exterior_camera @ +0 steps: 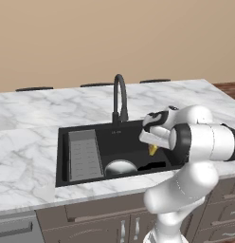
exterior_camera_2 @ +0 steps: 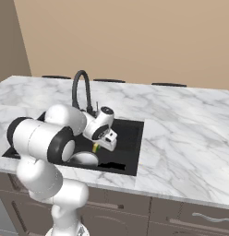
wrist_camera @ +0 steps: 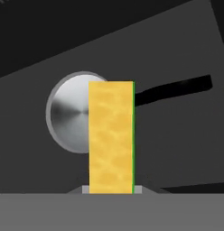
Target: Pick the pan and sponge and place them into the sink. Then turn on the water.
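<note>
One pan (wrist_camera: 71, 113) already down in black sink (exterior_camera: 129, 135), frame middle. Gripper (wrist_camera: 111, 189) fingers pinch yellow sponge (wrist_camera: 111, 135) tight, above pan, ready to drop. Faucet (exterior_camera: 120, 97) dry.

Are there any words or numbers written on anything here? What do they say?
None can be read.
The sponge, pan, faucet and marble counter carry no writing.
A few tiny pale marks sit on the sink wall under the faucet, too small to read.
</note>
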